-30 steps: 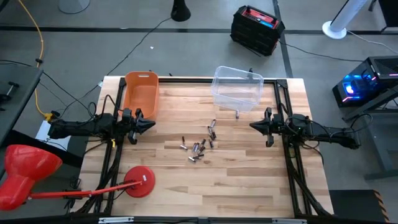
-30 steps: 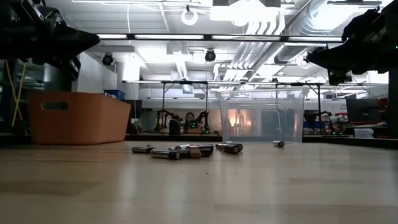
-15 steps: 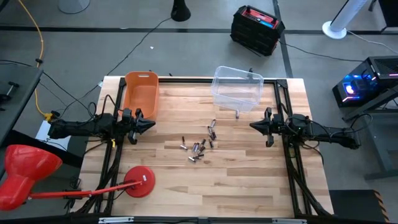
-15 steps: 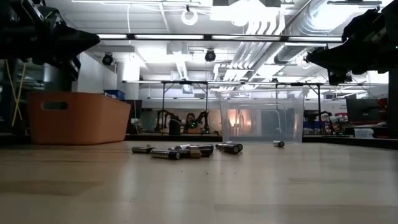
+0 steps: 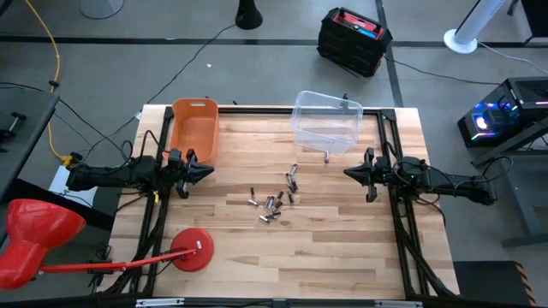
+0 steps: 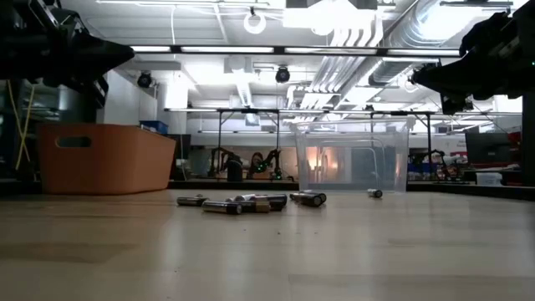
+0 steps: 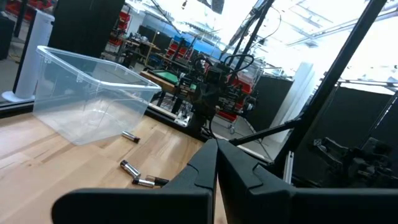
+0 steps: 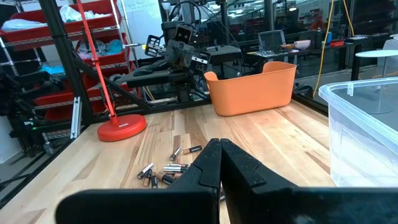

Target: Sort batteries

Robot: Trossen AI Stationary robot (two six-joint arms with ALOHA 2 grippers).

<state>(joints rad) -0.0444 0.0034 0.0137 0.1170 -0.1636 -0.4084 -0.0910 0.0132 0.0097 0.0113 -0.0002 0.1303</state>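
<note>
Several small silvery and dark batteries lie on their sides in a loose cluster at the table's middle, also seen in the low view as batteries. One battery lies alone near the clear bin. My left gripper hovers shut above the table's left side, beside the orange bin. My right gripper hovers shut at the right side, pointing toward the cluster. In the wrist views, the left gripper and right gripper show their fingers closed together.
The orange bin stands at the far left, the clear bin at the far right of centre. A red round-based stand sits at the near left corner. Bare wood lies between the grippers and the cluster.
</note>
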